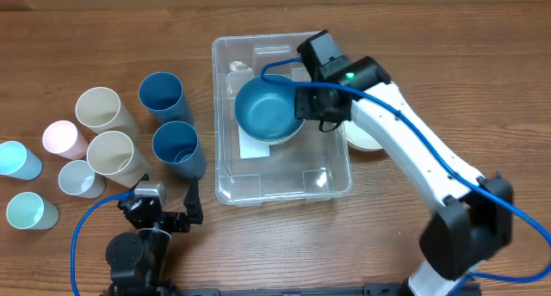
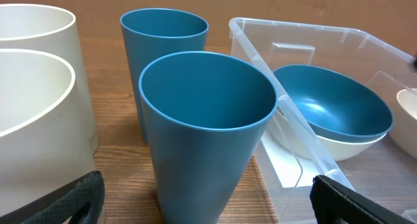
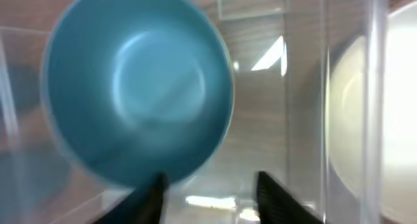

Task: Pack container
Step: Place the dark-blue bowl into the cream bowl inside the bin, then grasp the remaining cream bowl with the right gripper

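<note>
The clear container (image 1: pixel 327 177) sits mid-table with a white label (image 1: pixel 253 147) on its floor. Inside it a blue bowl (image 1: pixel 269 109) rests nested on a white bowl. My right gripper (image 1: pixel 320 107) hovers over the container just right of that bowl. In the blurred right wrist view the right gripper (image 3: pixel 212 201) is open, with the blue bowl (image 3: pixel 137 87) by its left finger and only container floor in the gap. My left gripper (image 2: pixel 208 214) is open low on the table, with a blue cup (image 2: pixel 208 120) standing just ahead, between its fingers (image 2: pixel 71 198).
Left of the container stand a second blue cup (image 1: pixel 161 96), two cream cups (image 1: pixel 103 111), a pink cup (image 1: pixel 62 138), a small white cup (image 1: pixel 80 178) and two pale blue cups (image 1: pixel 30 212). Another white bowl (image 1: pixel 363 139) lies outside the container's right wall.
</note>
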Motion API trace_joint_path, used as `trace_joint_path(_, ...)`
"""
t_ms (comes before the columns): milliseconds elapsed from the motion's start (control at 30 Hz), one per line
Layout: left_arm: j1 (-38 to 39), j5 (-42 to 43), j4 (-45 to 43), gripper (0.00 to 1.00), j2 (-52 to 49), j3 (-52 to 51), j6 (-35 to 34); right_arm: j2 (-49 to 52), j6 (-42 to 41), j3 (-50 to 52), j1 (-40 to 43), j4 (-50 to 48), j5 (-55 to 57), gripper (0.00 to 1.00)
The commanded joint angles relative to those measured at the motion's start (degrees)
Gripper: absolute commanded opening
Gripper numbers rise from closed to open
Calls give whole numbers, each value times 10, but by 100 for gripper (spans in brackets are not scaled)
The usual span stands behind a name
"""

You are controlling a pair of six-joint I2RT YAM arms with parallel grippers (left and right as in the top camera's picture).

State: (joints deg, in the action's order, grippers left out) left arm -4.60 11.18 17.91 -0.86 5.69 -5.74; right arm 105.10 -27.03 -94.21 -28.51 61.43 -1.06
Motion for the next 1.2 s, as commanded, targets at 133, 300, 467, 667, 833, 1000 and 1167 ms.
trace_joint_path(133,1,7,-3,100,6,-3,9,-15,2,90,-65,-43,-57,8)
trace_joint_path(300,1,7,-3,100,6,-3,9,-15,-17,202,-93,-184,-57,4)
trace_joint_path(467,1,7,-3,100,6,-3,9,-15,-11,223,-92,-303,7,4)
trace_joint_path(667,1,7,-3,100,6,-3,9,-15,31,222,-83,-398,120,4)
trace_joint_path(833,1,7,-3,100,6,-3,9,-119,75,172,-68,-256,120,26)
trace_joint_path(1000,1,7,-3,100,6,-3,9,-293,-26,161,62,-145,155,41)
trace_joint_path(1167,1,7,-3,100,6,-3,9,-229,-46,187,316,-46,26,48)
